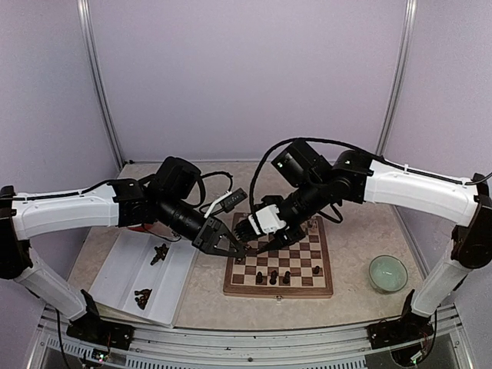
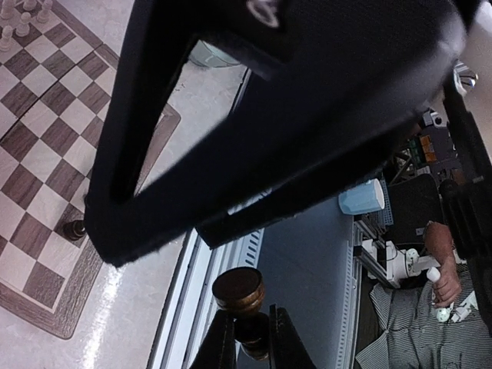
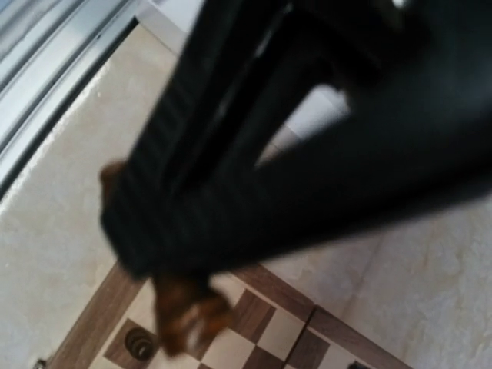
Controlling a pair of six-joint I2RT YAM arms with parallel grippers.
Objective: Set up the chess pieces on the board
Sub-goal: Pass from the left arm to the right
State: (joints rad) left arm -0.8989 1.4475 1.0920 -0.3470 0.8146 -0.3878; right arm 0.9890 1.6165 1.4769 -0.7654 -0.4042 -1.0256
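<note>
The left arm (image 1: 69, 211) reaches in from the left, its forearm sloping down toward the middle. The left gripper (image 1: 233, 247) points down and to the right. In the wrist view its fingers (image 2: 219, 342) are closed on a dark chess piece (image 2: 239, 296). The right arm (image 1: 419, 188) stretches in from the right, elbow raised and wrist bent down to the left. The right gripper (image 1: 260, 246) hangs just beside the left one. Its own wrist view is too blurred to show how its jaws stand.

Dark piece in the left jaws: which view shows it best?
Left wrist: the dark piece sits close and sharp between the fingers. Top external shows the left jaws at the board edge, the piece too small to make out. Right wrist is blurred.
</note>
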